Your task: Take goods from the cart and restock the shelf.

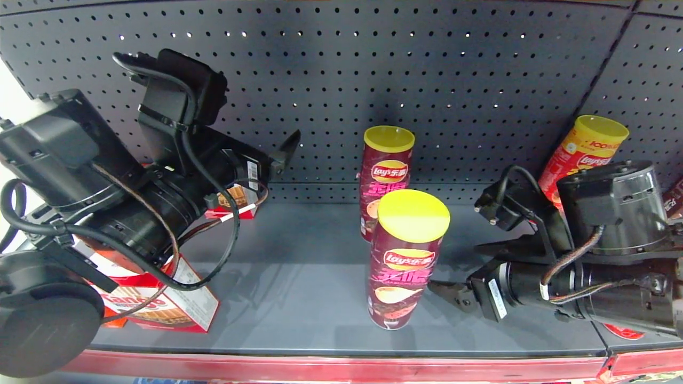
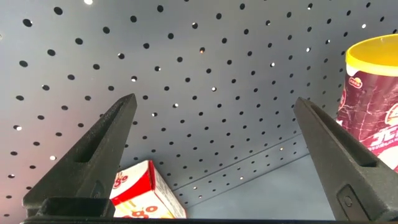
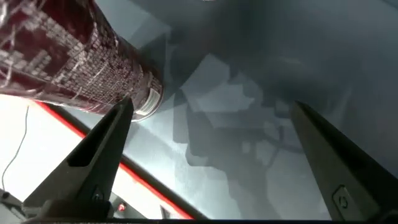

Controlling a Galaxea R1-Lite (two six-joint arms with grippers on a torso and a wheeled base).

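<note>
Two cans stand upright on the shelf (image 1: 299, 277): a front can (image 1: 408, 261) and a rear can (image 1: 387, 170). The right gripper (image 3: 211, 115) is low and slants down just beside the front can, jaws spread, empty. The left gripper (image 2: 214, 106) hangs raised near the pegboard (image 1: 320, 80), above a red box (image 1: 176, 304), likewise spread and empty.

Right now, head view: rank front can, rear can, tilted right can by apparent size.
1. front can, nearest, so enlarged.
2. rear can, partly hidden.
3. tilted right can, partly hidden too; 2 versus 3 unsure.
</note>
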